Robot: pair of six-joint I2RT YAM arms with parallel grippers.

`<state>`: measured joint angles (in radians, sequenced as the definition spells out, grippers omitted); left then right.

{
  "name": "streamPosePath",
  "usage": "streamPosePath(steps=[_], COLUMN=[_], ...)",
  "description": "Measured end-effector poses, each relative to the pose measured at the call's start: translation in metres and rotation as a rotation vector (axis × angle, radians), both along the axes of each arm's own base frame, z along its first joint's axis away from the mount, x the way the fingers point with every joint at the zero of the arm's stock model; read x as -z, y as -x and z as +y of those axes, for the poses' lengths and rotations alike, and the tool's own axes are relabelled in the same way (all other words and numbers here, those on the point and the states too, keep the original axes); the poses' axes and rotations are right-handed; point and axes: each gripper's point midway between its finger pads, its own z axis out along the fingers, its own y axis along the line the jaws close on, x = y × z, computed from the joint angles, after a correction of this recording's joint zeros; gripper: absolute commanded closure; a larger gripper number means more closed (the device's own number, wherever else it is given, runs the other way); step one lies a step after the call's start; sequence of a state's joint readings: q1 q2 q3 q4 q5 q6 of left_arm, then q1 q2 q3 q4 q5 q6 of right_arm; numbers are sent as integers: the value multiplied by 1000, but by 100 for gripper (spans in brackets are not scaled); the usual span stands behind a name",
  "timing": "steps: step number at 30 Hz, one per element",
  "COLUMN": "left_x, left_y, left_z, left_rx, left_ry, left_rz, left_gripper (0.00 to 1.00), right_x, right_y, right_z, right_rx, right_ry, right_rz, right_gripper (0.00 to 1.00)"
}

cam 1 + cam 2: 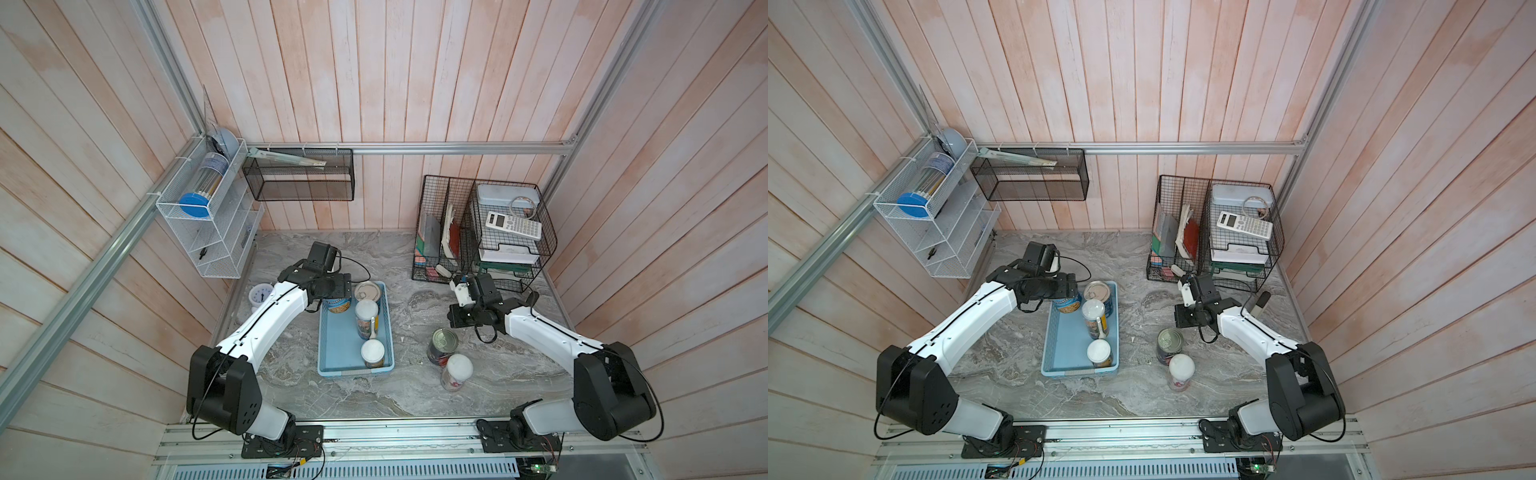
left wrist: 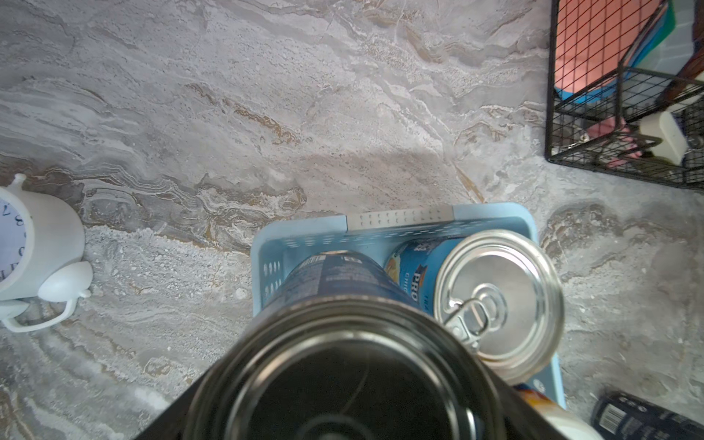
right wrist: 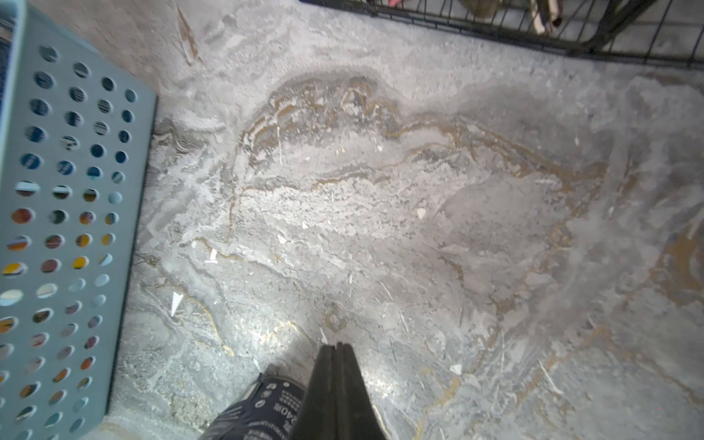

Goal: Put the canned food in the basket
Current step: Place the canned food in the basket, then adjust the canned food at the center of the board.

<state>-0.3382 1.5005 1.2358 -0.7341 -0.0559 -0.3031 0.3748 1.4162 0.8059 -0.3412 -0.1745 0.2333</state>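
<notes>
Nearest, a slim white-lidded can [image 1: 456, 371] stands on the grey marbled tabletop [image 1: 507, 386], just beside a wider dark-labelled tin with a silver pull-tab top [image 1: 442, 344]. Both are outside the shallow light blue perforated plastic basket [image 1: 353, 371]. Along the basket's right side stand a second slim white-lidded can [image 1: 372, 353] and a third slim white-lidded can [image 1: 366, 316]. At its far end, a blue-labelled wide tin [image 1: 368, 291] stands free. Beside it, a dark blue wide tin [image 1: 337, 306] is clamped between the wide-set jaws of the left end effector [image 1: 334, 293]. The right end effector [image 3: 337, 348] is closed and empty, hovering just beyond the dark-labelled tin.
</notes>
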Motion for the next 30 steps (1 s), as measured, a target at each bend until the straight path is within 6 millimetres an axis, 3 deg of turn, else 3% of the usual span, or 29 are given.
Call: streamPosePath(steps=[5, 9, 15, 24, 27, 30], left_x=[24, 38, 50, 34, 15, -18], left_y=[1, 1, 2, -9, -8, -3], left_z=[1, 1, 2, 3, 7, -4], left_rx=[-2, -5, -15, -45, -67, -50], left_ry=[-18, -22, -21, -11, -13, -8], left_rz=[41, 58, 65, -16, -67, -147], left_gripper=[41, 20, 0, 0, 0, 0], right_x=[10, 11, 12, 18, 18, 19], right_y=[8, 13, 25, 35, 35, 32], right_z=[-9, -13, -17, 2, 5, 11], right_rx=[44, 66, 87, 59, 60, 56], right_ry=[15, 15, -9, -63, -80, -97], right_rz=[31, 38, 41, 98, 103, 103], right_gripper=[100, 100, 100, 100, 100, 100])
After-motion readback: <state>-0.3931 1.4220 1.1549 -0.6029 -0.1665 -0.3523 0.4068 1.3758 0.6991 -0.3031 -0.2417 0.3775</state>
